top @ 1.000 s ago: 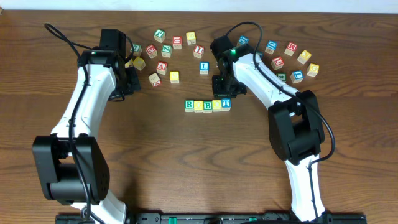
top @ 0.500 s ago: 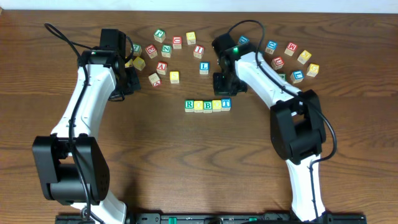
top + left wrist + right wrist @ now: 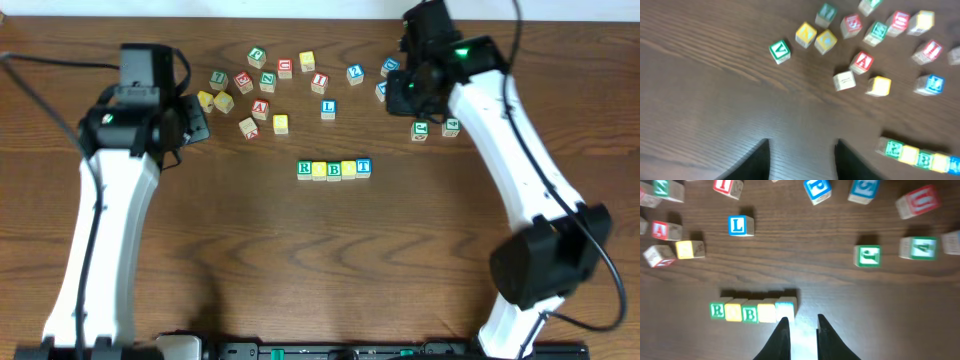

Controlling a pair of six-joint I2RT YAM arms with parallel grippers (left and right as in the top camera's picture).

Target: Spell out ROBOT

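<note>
Looking down now, a dark brown wood-grain table [image 3: 250, 260] fills nearly the whole view, grain running side to side, under soft, even light. Along the far edge there's a thin pale strip [image 3: 250, 8], wall or floor I can't tell, and up close a brighter sheen [image 3: 801, 339] sits on the wood

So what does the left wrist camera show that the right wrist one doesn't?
Only left wrist: a green V cube and two yellow cubes beside it. Only right wrist: two green cubes beyond the T end of the ROBOT row, and a red U cube. Both: that row, cut off in the left view, the L cube and the red A cube.
</note>
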